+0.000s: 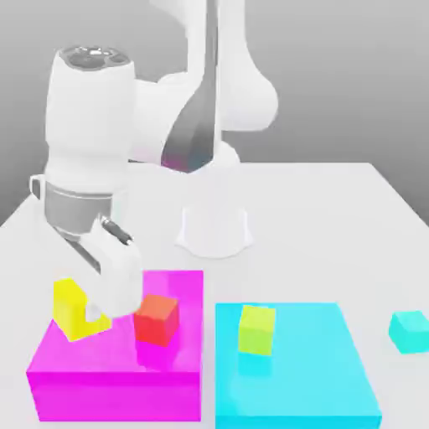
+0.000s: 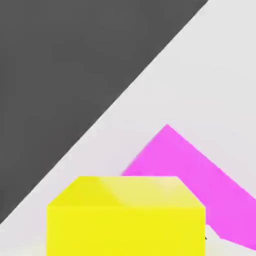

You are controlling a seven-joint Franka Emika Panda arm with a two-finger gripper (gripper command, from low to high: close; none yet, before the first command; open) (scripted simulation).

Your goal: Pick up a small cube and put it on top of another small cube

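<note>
The small cube [image 1: 71,308], plain bright yellow, is at the far corner of the flat magenta block [image 1: 117,377] on the exterior view's left. My gripper [image 1: 99,303] reaches down around it and is shut on it; one white finger [image 1: 116,272] shows against the cube's side. The hand view has the same yellow cube [image 2: 125,215] very close, directly under the hand, with a corner of the magenta block [image 2: 190,170] beyond it. A red-orange cube [image 1: 157,317] rests on the magenta block just beside my finger.
A yellow-green cube [image 1: 256,328] sits on a flat cyan block [image 1: 310,377] to the exterior view's right of the magenta one. A small teal cube [image 1: 410,330] lies on the white table [image 1: 335,218] at the far right. The arm's base [image 1: 214,222] stands behind the blocks.
</note>
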